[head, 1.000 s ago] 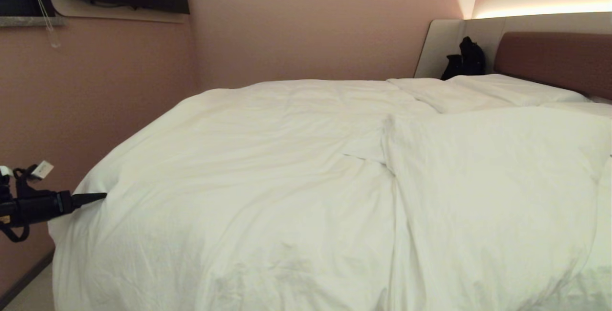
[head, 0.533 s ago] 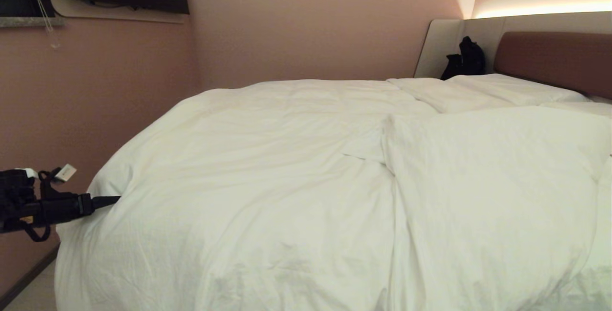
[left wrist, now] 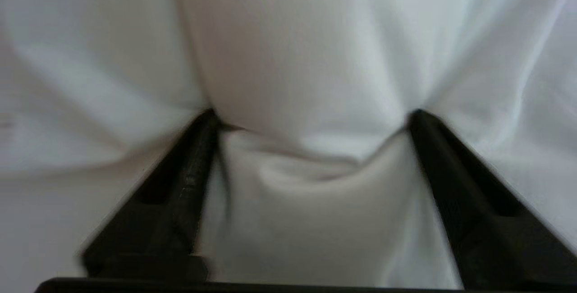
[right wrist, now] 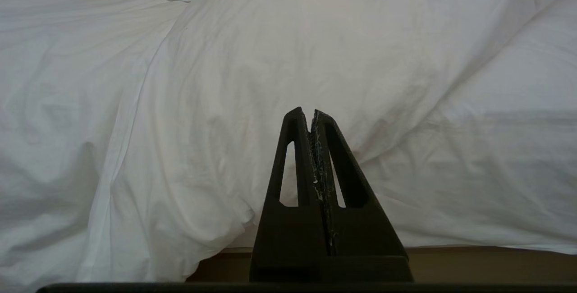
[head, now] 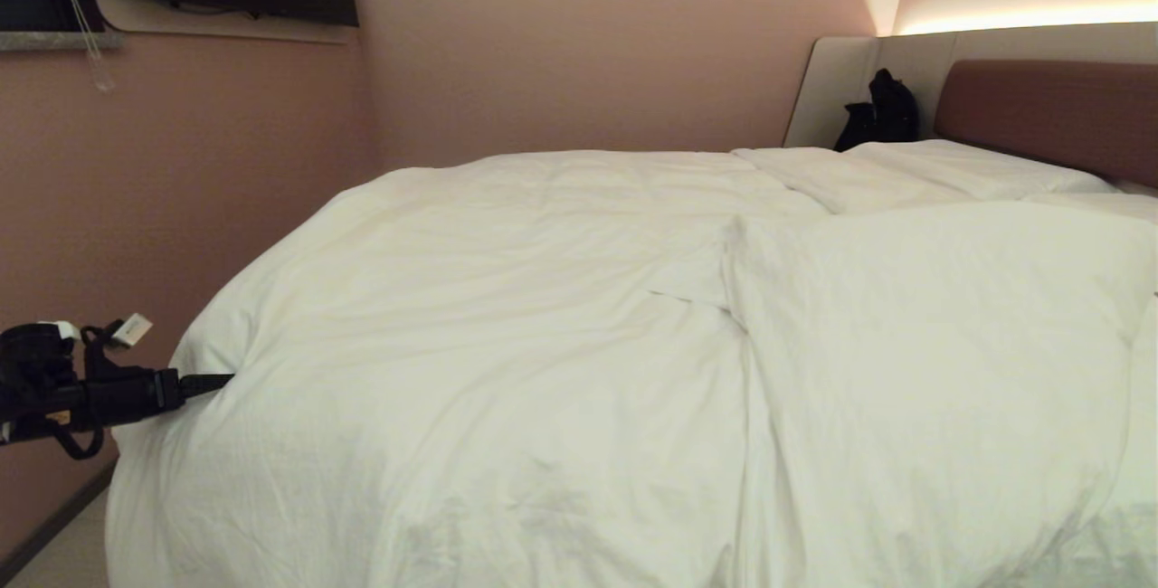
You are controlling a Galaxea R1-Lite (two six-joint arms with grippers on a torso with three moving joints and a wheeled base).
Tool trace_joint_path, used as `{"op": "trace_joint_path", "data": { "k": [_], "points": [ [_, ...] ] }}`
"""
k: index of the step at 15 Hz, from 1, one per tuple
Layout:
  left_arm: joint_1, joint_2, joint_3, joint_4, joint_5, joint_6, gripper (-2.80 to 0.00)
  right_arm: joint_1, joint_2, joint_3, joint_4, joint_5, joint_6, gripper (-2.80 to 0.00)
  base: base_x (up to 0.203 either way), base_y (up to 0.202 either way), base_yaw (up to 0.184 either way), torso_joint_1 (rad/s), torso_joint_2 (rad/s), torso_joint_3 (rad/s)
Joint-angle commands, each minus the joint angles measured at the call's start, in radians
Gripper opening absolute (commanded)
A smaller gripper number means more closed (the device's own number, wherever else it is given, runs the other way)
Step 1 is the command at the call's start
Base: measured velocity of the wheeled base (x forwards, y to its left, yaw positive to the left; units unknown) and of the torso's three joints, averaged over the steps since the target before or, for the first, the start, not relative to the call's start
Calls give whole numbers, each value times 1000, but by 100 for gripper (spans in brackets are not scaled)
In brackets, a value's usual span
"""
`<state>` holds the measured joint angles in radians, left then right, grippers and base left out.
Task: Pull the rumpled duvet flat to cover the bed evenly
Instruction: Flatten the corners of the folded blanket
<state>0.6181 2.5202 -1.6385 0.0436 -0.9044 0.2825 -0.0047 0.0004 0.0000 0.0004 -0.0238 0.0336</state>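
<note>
The left gripper (left wrist: 311,121) presses wide-spread fingers (left wrist: 189,185) into the duvet (head: 561,335) at the bed (head: 1049,109) edge, fabric bulging between them; the right gripper (right wrist: 311,115), fingers closed and empty, faces the duvet's hanging edge.

We see our left gripper (head: 213,382) matte black, trailing looped black cables and a small white tag; our right gripper (right wrist: 312,113) has tapered black fingers with slotted cutouts and scuffed, white-flecked inner pads.

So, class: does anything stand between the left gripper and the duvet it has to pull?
Nothing visible does. The left gripper is open, and both fingertips already press into the duvet at the bed's left edge, fabric bulging between them.
</note>
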Motion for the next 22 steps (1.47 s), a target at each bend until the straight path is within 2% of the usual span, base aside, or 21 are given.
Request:
{"op": "trace_joint_path", "data": {
  "k": [1, 9, 16, 19, 22],
  "points": [
    [0, -3, 2, 1, -5, 1, -280, 0, 0, 0, 0, 1, 0, -280, 0, 0, 0, 0, 0, 0],
    [13, -41, 14, 18, -7, -2, -280, 0, 0, 0, 0, 0, 0, -280, 0, 0, 0, 0, 0, 0],
    [110, -199, 19, 163, -3, -12, -280, 0, 1, 0, 0, 1, 0, -280, 0, 0, 0, 0, 0, 0],
    [130, -310, 20, 217, -2, -19, -280, 0, 0, 0, 0, 1, 0, -280, 0, 0, 0, 0, 0, 0],
    [136, -500, 30, 287, -4, -39, -280, 0, 0, 0, 0, 1, 0, -280, 0, 0, 0, 0, 0, 0]
  ]
}}
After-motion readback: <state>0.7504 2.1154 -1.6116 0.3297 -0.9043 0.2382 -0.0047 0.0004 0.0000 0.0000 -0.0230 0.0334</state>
